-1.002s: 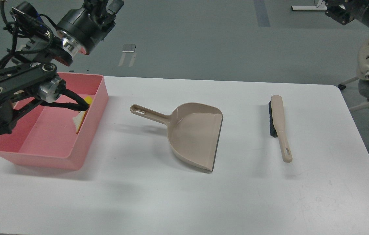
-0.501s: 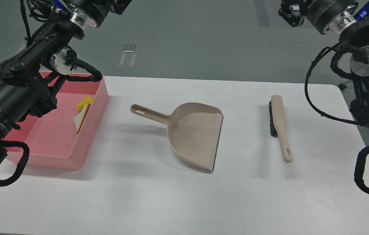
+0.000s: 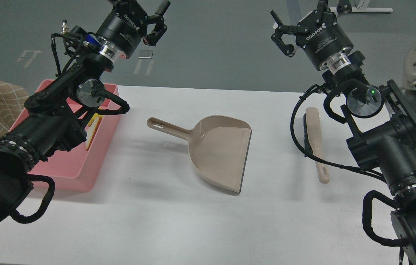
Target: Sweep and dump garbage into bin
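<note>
- We look down on a white rectangular table (image 3: 178, 221) with rounded corners, standing on a grey floor (image 3: 215, 44).
- Nearest to us, our two black arms come in from the lower corners, the left one crossing over the pink tub and the right one passing beside the brush.
- At mid-table lies a beige plastic dustpan (image 3: 219, 154), empty, its handle pointing left and its open edge facing right.
- Right of it, well apart, a beige hand brush with dark bristles (image 3: 314, 140) lies lengthwise, partly behind a cable of our right arm.
- On the left the large pink rectangular plastic bin (image 3: 79, 173) rests on the table; the garbage (image 3: 93, 129), a yellow and white sliver against its right wall, lies inside, mostly hidden by our left arm.
- Farther off, our left gripper (image 3: 148, 18) is raised above the table's far edge, fingers spread and holding nothing.
- Our right gripper (image 3: 302, 14) is raised likewise, fingers apart and empty.
</note>
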Tool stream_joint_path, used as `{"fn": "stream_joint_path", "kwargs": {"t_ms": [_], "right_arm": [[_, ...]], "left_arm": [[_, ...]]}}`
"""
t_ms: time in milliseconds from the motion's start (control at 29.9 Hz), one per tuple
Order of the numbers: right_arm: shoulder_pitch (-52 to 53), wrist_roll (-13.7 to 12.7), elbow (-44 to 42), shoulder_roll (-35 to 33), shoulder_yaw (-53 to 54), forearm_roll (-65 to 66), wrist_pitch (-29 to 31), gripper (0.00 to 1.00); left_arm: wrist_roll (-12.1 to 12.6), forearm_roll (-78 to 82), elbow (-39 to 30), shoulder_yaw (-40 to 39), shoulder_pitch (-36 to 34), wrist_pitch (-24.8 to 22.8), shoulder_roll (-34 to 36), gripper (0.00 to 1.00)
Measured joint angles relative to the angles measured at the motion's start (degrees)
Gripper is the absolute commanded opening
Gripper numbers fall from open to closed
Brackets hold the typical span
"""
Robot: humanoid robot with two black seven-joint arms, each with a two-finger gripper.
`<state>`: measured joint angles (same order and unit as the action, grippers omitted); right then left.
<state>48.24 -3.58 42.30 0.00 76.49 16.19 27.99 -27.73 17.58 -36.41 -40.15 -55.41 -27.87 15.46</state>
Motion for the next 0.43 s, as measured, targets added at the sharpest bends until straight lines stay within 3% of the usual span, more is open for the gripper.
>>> {"fn": "stream_joint_path", "kwargs": {"t_ms": [434], "right_arm": [[-6.1, 0.0, 7.0, -2.1, 0.1, -0.1, 0.0, 1.0]], "left_arm": [[1.0, 0.0, -6.0, 0.2, 3.3, 0.6, 1.9, 0.98]]}}
